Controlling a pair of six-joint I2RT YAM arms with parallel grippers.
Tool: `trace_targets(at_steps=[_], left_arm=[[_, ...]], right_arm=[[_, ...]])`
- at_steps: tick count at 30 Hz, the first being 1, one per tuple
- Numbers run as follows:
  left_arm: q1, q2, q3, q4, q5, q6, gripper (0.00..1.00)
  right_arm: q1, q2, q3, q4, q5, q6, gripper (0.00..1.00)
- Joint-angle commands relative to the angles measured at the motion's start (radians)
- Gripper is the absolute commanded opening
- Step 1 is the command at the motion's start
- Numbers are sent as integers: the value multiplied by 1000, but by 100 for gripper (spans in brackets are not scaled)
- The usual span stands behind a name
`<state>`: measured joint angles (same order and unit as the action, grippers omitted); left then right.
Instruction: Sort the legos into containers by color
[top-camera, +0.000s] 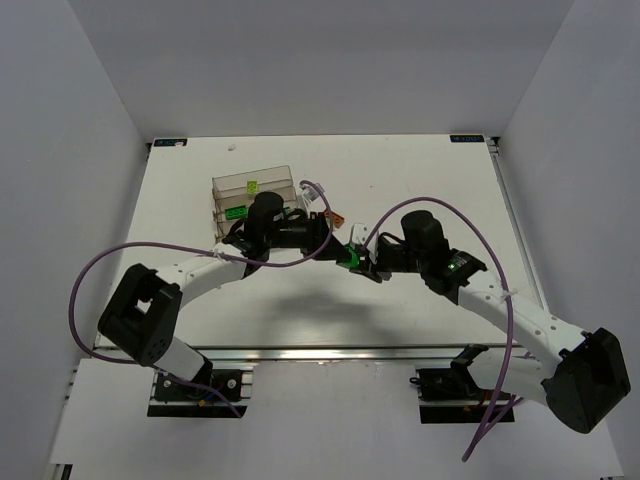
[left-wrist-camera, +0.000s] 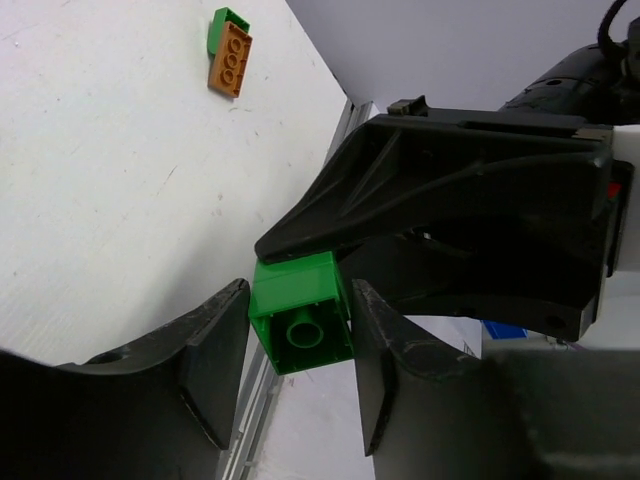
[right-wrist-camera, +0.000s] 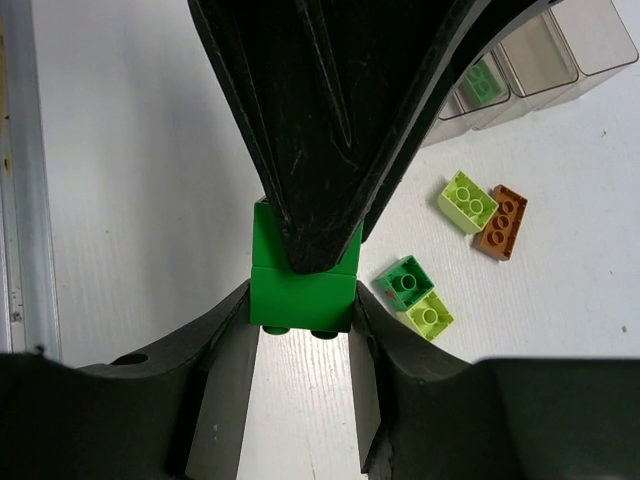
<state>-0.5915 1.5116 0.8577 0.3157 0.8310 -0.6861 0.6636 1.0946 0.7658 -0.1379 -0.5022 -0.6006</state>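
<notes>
Left end effector (left-wrist-camera: 300, 312) and right end effector (right-wrist-camera: 302, 305) (crosswise) pinch green lego (left-wrist-camera: 302, 345).

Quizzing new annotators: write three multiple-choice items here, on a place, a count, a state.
1. The stack of green studded plastic bricks is: A in a bin B between left gripper and right gripper C by the wall
2. Loose bricks on the white table, right wrist view: A four B one C seven
3. Right gripper: A open B unseen C shut on the stack
B, both grippers flank it; A, two lime bricks, one orange brick, one green brick; C, it presses the stack's sides.
</notes>
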Motion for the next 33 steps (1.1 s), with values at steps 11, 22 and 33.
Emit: trace_targets(at_steps=[11, 22, 33], left_arm=[[-4, 10, 56, -53, 23, 19, 31], [64, -11, 89, -158, -56, 80, 1], [153, -30, 83, -139, -69, 69, 0]], right_arm=[[16, -65, -45, 164, 122, 28, 0], [18, -73, -43, 166, 166, 27, 0], [16, -65, -33, 149, 183, 38, 0]])
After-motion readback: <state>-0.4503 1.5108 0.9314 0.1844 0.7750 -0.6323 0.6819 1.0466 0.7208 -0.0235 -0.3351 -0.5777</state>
